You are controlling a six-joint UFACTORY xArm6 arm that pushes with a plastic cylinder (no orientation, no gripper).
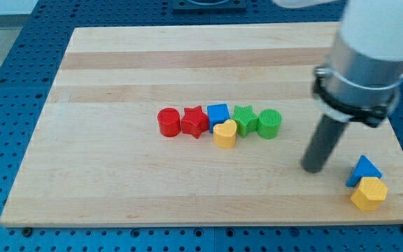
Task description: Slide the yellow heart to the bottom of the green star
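Note:
The yellow heart [224, 134] lies near the board's middle, touching the lower left of the green star [244, 120] and sitting just below the blue cube [217, 114]. My tip [314, 169] rests on the board well to the view's right of the heart and a little lower, apart from all blocks. The rod rises from it to the arm's white and grey body at the view's top right.
A red cylinder [168, 122] and a red star [194, 121] continue the row to the view's left; a green cylinder [269, 123] ends it on the right. A blue triangle [364, 170] and a yellow hexagon [369, 194] sit near the board's bottom right corner. The wooden board [117, 175] lies on a blue perforated table.

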